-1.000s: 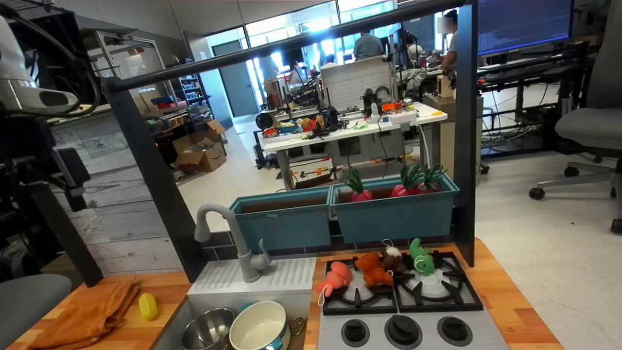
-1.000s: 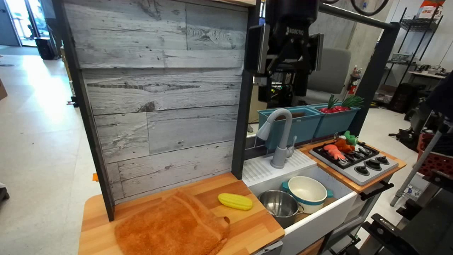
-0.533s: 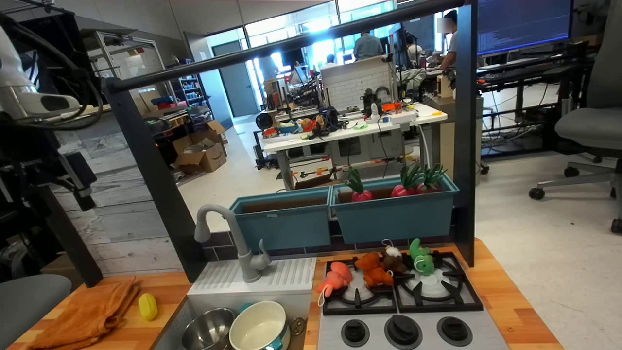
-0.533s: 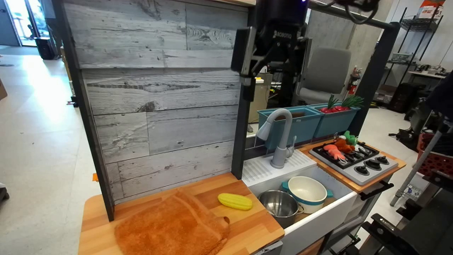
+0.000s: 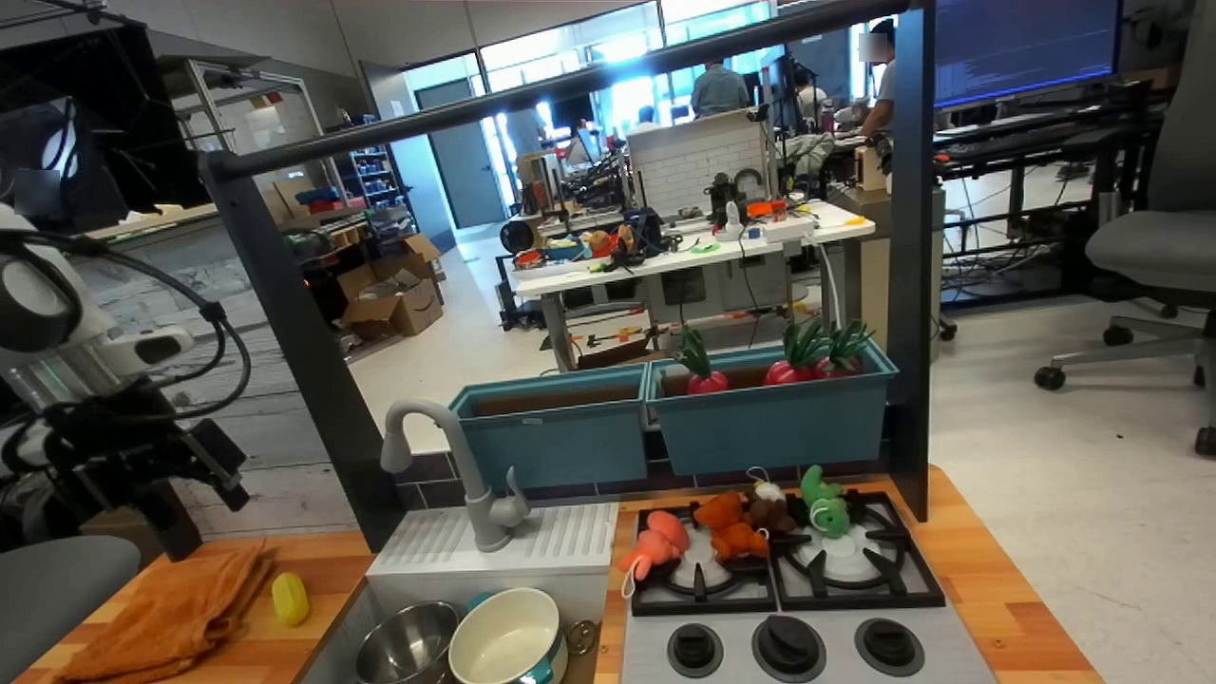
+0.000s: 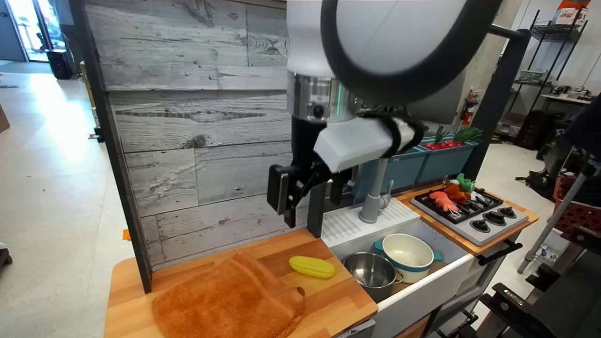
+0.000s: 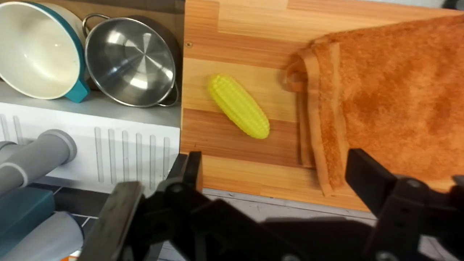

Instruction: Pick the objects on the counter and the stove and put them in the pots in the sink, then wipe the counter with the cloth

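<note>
Wrist view: claw point(image 7: 275, 165) wide, fingers point(image 7: 366, 177) well apart, strip of counter point(image 7: 246, 47) and edge of the cloth point(image 7: 395, 98) visible in the gap. Yellow corn point(image 7: 239, 106) lies slantwise on the counter beyond the tips, between cloth and sink point(image 7: 134, 115), clear gap to the cloth. Steel pot point(image 7: 130, 61) and cream pot point(image 7: 36, 50) side by side in the sink; can't tell if they touch. Grey tap point(image 7: 40, 159) and white ribbed drainboard point(image 7: 159, 152) lower in frame.

In an exterior view: claw is up above the cloth end of the counter, apart from it; opening hard to read from this angle. Cloth lies folded, corn just beside it. On the stove point(image 5: 741, 655), pink toy point(image 5: 657, 544), orange toy point(image 5: 731, 527) and brown toy point(image 5: 771, 510) are bunched, green toy point(image 5: 825, 503) next to them. Teal planters point(image 5: 774, 413) behind, red radishes point(image 5: 708, 382) in one.

In an exterior view: white arm point(image 6: 307, 42) comes in from the top, a bit blurred, hiding part of the tap. Claw in front of the plank wall point(image 6: 202, 173), over the back of the counter, fingers apart here too. Corn sits near the counter's sink-side edge.
</note>
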Motion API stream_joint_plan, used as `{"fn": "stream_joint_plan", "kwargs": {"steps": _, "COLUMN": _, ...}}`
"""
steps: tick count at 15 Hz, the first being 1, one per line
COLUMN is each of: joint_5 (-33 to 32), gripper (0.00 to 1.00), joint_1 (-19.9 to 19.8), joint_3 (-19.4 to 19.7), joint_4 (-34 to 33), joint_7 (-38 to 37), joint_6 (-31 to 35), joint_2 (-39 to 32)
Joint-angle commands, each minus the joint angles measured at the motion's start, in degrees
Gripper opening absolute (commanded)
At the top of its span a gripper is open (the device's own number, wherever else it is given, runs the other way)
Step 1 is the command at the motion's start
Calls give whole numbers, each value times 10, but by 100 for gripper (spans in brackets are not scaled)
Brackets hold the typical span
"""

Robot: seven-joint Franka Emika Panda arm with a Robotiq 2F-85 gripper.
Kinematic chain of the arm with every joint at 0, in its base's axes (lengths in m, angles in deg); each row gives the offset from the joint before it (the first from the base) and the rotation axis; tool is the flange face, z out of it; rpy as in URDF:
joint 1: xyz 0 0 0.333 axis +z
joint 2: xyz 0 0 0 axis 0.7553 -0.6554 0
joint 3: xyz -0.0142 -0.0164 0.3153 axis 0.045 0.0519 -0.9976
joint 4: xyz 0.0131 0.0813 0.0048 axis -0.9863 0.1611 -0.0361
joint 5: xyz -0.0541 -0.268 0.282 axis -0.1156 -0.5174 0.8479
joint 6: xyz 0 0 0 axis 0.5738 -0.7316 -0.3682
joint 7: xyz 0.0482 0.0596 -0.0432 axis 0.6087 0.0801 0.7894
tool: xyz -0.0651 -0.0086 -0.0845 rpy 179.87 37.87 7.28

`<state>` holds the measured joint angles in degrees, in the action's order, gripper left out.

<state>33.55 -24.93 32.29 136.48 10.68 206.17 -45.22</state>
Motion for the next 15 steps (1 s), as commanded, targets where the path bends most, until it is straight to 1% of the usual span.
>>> {"fn": "stream_joint_plan", "kwargs": {"steps": 1, "joint_5": 5, "gripper": 100, "joint_1": 19, "joint_3": 21, "joint_4": -20, "joint_7": 0, "joint_6": -16, "joint_2": -24}}
{"fn": "stream_joint_plan", "kwargs": {"steps": 2, "joint_5": 6, "gripper": 100, "joint_1": 23, "joint_3": 26, "joint_4": -32, "joint_7": 0, "joint_6": -23, "joint_2": -40}}
{"fn": "stream_joint_plan", "kwargs": {"steps": 4, "joint_5": 7, "gripper": 100, "joint_1": 24, "joint_3": 25, "joint_4": -32, "joint_7": 0, "joint_6": -18, "joint_2": -44}}
{"fn": "stream_joint_plan", "kwargs": {"steps": 5, "joint_5": -19, "gripper": 100, "joint_1": 13, "joint_3": 23, "joint_4": -26, "joint_7": 64, "joint_6": -59, "joint_2": -28}}
{"fn": "stream_joint_plan", "kwargs": {"steps": 6, "joint_5": -16, "gripper": 100, "joint_1": -7, "joint_3": 8, "joint_4": -23, "joint_7": 103, "joint_6": -66, "joint_2": -22}}
{"fn": "stream_joint_plan", "kwargs": {"steps": 10, "joint_5": -10, "gripper": 100, "joint_1": -67, "joint_3": -28, "joint_4": -46, "joint_7": 265, "joint_6": -72, "joint_2": -37}}
{"fn": "stream_joint_plan", "kwargs": {"steps": 12, "joint_5": -5, "gripper": 100, "joint_1": -97, "joint_3": -51, "joint_4": -64, "joint_7": 341, "joint_6": -94, "joint_2": -50}}
{"fn": "stream_joint_plan", "kwargs": {"steps": 13, "joint_5": -1, "gripper": 100, "joint_1": -107, "joint_3": -62, "joint_4": -74, "joint_7": 370, "joint_6": -120, "joint_2": -57}}
{"fn": "stream_joint_plan", "kwargs": {"steps": 14, "joint_5": -9, "gripper": 100, "joint_1": -88, "joint_3": -39, "joint_4": -47, "joint_7": 315, "joint_6": -82, "joint_2": -43}}
{"fn": "stream_joint_plan", "kwargs": {"steps": 15, "joint_5": -8, "gripper": 100, "joint_1": -99, "joint_3": -48, "joint_4": -53, "joint_7": 338, "joint_6": -95, "joint_2": -46}}
